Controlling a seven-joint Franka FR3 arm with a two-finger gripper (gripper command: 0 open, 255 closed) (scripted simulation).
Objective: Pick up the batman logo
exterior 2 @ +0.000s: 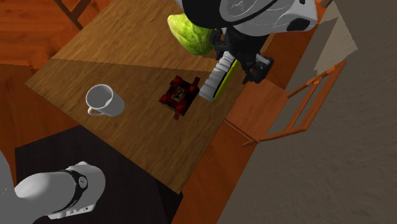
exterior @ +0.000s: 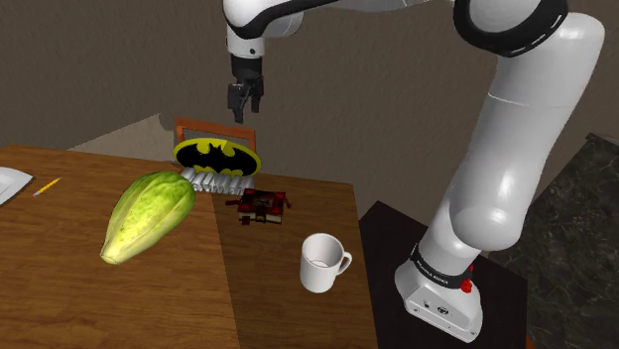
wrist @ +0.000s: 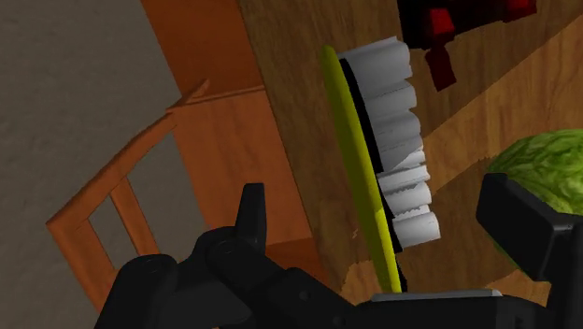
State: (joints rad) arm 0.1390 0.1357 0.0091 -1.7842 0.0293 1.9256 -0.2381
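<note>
So the gripper [exterior: 244, 103] hangs straight above the batman logo [exterior: 218, 156] with fingers spread wide and empty, and the logo stands on edge near the table's [exterior: 149, 297] far side, its thin plate running between them.

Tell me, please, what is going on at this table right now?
The white arm holds its open black tool just above the batman logo, a black and yellow plaque standing upright on grey blocks near the far edge of the table. Nothing is gripped yet. A green lettuce lies beside the logo, a small red toy sits close by, and a white mug stands apart from them.
</note>
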